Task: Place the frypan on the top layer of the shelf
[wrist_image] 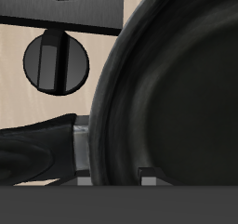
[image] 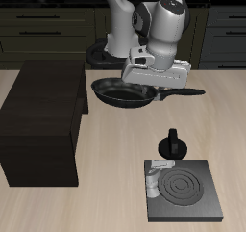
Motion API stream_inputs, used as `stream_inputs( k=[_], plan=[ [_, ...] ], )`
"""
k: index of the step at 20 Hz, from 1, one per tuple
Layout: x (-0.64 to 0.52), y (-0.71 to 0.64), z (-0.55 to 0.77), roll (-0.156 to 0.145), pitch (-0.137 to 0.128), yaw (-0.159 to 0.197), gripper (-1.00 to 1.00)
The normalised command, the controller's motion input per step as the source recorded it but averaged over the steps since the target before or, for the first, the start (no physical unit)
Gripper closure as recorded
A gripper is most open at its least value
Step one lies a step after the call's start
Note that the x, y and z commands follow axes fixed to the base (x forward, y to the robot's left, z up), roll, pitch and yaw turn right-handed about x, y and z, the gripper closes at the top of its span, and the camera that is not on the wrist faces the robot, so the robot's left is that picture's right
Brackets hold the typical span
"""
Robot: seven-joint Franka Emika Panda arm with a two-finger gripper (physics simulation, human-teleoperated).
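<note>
Simulated kitchen: dark cabinet drawers with bar handles (image: 43, 24) line the rear wall, and a square dark burner plate with concentric rings (image: 183, 189) (tabletop stove) sits on the light wooden table (image: 106, 202).

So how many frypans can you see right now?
1. The frypan is held in the air by the tool, beside the shelf, above the table. None appear hidden.

Arm reaching forward and down over the table, gripper (image: 154, 80) jaws clamped, wrist tilted.
</note>
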Motion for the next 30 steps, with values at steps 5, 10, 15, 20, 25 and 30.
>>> stream_inputs(
  k=[5,10,15,20,25,30],
  plan=[
    [0.08,-0.25,-0.01,-0.036,-0.023,-0.012,1.0],
    [0.06,-0.26,0.02,-0.041,0.007,-0.027,1.0],
    [0.08,-0.22,-0.01,-0.037,-0.006,0.002,1.0],
    [0.03,-0.1,-0.07,-0.01,0.006,0.01,1.0],
    [0.04,-0.12,-0.12,-0.02,0.02,0.009,1.0],
    [-0.01,-0.13,0.01,0.007,-0.006,0.001,1.0]
  ],
)
